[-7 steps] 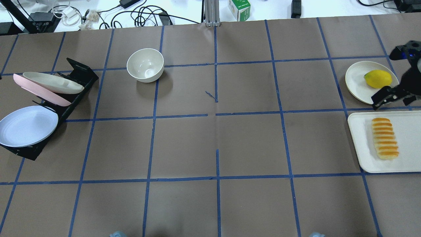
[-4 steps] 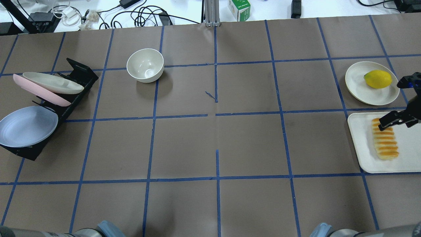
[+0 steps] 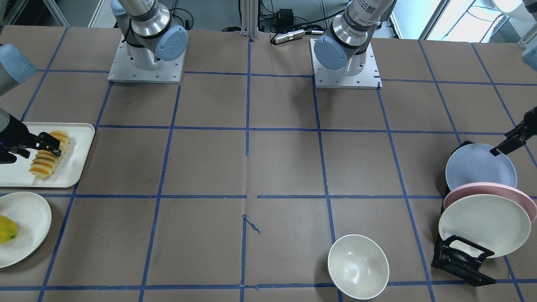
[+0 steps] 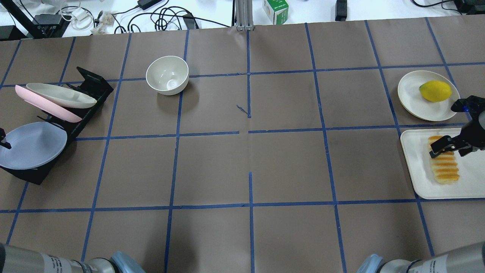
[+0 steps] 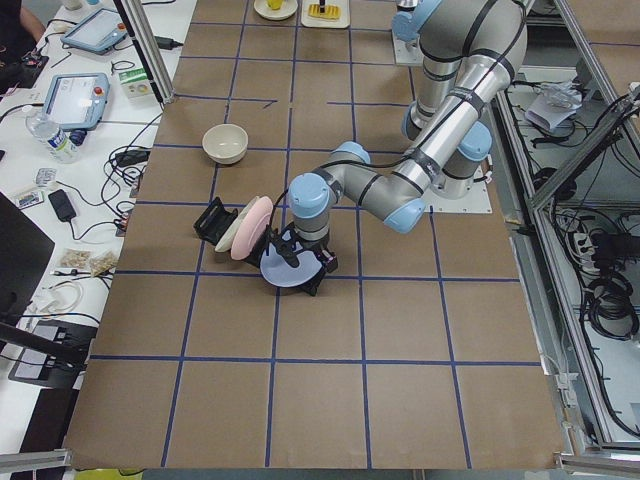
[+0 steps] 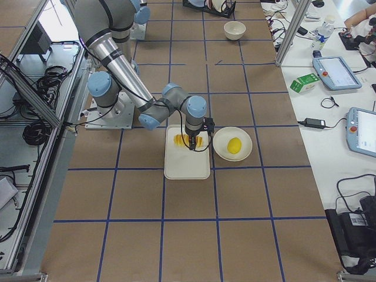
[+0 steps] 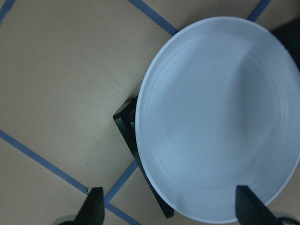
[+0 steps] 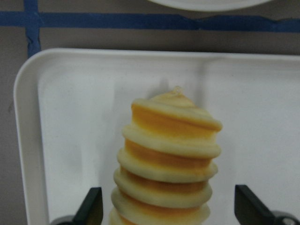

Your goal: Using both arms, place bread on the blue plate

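On white tray, bread lay flat; R wrist cam showed right gripper fingers spread either side of it. Far from tray, left gripper gaped over blue plate; overhead showed only its tip.

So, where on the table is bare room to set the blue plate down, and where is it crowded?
Bare: the middle squares between the white bowl, the black rack and the tray. Crowded: the rack with the blue plate, the pink plate and a cream plate; the tray with the bread, beside the lemon plate.
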Controlling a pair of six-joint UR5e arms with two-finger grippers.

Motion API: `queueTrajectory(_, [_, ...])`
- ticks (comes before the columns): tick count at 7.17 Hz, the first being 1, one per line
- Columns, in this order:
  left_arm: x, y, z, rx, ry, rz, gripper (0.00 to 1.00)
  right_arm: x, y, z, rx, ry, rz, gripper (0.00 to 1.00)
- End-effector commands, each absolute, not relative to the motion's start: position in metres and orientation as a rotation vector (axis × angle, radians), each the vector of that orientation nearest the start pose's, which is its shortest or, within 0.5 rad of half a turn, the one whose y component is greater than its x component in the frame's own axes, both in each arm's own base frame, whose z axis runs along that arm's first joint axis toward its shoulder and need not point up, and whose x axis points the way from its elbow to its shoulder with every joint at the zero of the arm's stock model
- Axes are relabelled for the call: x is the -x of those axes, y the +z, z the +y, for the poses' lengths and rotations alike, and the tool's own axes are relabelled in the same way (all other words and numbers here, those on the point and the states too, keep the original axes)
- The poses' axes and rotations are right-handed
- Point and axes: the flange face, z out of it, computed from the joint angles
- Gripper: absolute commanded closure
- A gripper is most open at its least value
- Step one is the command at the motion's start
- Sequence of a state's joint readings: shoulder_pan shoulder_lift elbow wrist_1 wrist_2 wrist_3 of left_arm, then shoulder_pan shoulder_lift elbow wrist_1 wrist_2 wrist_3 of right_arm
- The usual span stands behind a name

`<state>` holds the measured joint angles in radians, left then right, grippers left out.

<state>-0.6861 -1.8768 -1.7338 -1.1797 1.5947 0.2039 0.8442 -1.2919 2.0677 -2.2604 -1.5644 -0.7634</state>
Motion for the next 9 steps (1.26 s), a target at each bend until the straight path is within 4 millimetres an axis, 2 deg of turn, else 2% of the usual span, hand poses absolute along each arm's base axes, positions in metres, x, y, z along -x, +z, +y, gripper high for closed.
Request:
queueTrajectory(1, [-0.363,0.275,-0.466,1.058,0.122,2.975,0.2,0.224,0.178,-0.454,0.044,0.107,3.063,0.0])
queueTrajectory(2, [-0.364,0.272,-0.466,1.06,0.127,2.974,0.28,0.224,0.179,-0.454,0.044,0.102,3.062,0.0])
queueTrajectory(3, [-0.366,0.27,-0.468,1.056,0.116,2.969,0.28,0.226,0.18,-0.456,0.043,0.103,3.059,0.13])
queueTrajectory(4, [-0.366,0.266,-0.468,1.057,0.124,2.972,0.29,0.225,0.177,-0.454,0.047,0.135,3.057,0.65])
queueTrajectory(5, [-0.367,0.264,-0.469,1.057,0.128,2.973,0.3,0.226,0.184,-0.455,0.052,0.123,3.069,0.84])
queueTrajectory(6, [-0.367,0.262,-0.469,1.055,0.128,2.974,0.41,0.225,0.187,-0.458,0.061,0.113,3.076,1.0])
queueTrajectory(7, [-0.368,0.26,-0.47,1.055,0.132,2.976,0.42,0.225,0.188,-0.458,0.064,0.121,3.071,1.0])
queueTrajectory(9, [-0.371,0.257,-0.472,1.053,0.113,2.968,0.53,0.228,0.201,-0.469,0.085,0.098,3.083,1.0])
